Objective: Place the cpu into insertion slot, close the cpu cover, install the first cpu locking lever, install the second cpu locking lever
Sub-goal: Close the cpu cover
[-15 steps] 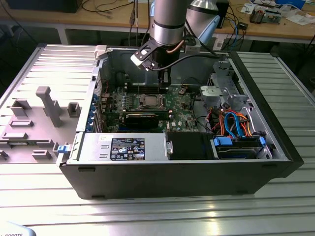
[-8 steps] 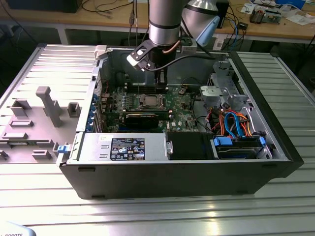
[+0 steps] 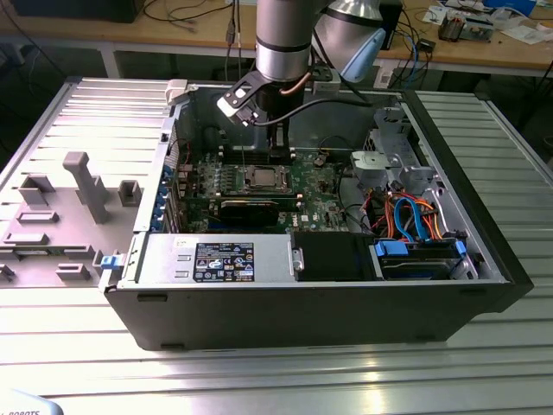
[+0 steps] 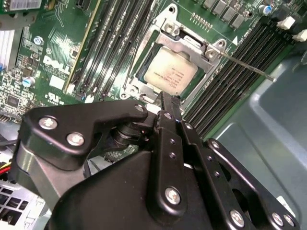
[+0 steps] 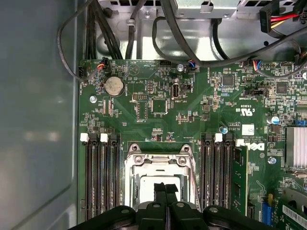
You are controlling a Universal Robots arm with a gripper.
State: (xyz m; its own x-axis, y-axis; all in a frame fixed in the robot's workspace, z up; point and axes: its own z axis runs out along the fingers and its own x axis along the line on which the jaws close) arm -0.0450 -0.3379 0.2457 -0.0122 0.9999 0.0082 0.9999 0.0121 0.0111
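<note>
Black gripper (image 4: pixel 165 98), fingers pressed together with nothing seen between them, hung just above the cpu (image 4: pixel 170 72). Cpu: seated in the insertion slot (image 4: pixel 142 73), the cpu cover (image 4: pixel 188 44) lying down around it, silver-grey top showing through the window. Thin locking lever (image 4: pixel 244 67): stuck out free over the memory slots (image 4: pixel 225 86) beside the socket. Around: green motherboard (image 5: pixel 192 110), coin battery (image 5: pixel 114 86), black cables (image 5: pixel 187 33) at the board's edge, grey case wall (image 5: pixel 38 120).
</note>
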